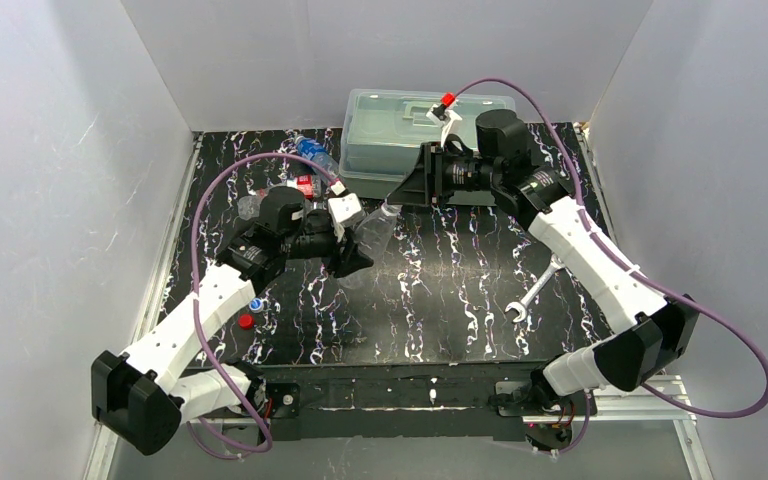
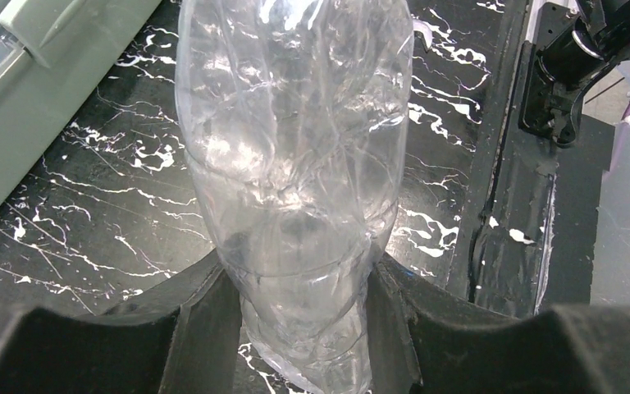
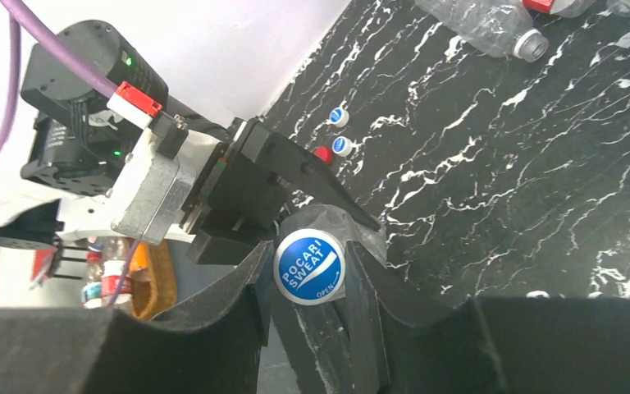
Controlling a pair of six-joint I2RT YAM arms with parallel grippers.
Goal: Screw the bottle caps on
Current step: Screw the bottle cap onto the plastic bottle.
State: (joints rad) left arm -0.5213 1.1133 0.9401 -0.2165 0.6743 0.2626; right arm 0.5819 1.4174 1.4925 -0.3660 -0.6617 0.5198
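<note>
Nearest the bases, beside the left arm, lie the loose caps: a small red round plastic screw cap (image 1: pixel 246 321), and in the right wrist view one blue-and-white round plastic screw cap (image 3: pixel 343 145) with a second blue-and-white cap (image 3: pixel 338 116) just beyond it. A silver open-ended wrench (image 1: pixel 532 292) lies on the black marbled table (image 1: pixel 440 300) by the right arm. At mid-table the left gripper (image 1: pixel 355 252) pinches the body of the plain clear plastic bottle (image 2: pixel 295 148). The bottle's long axis runs from that gripper away toward the right gripper (image 1: pixel 407 192), neck leading. The right gripper is pressed onto a third blue-and-white cap (image 3: pixel 308 264), sitting at the neck in line with that axis, so the twisting likely falls to the right arm; whether the threads have caught I cannot tell. Farther back lie another plain clear bottle, a red-labelled clear bottle (image 1: pixel 305 186) and a blue-labelled clear bottle (image 1: pixel 310 150), to the left of the translucent lidded box (image 1: pixel 400 120). Count: four bottles; four caps, three blue-and-white and one red
</note>
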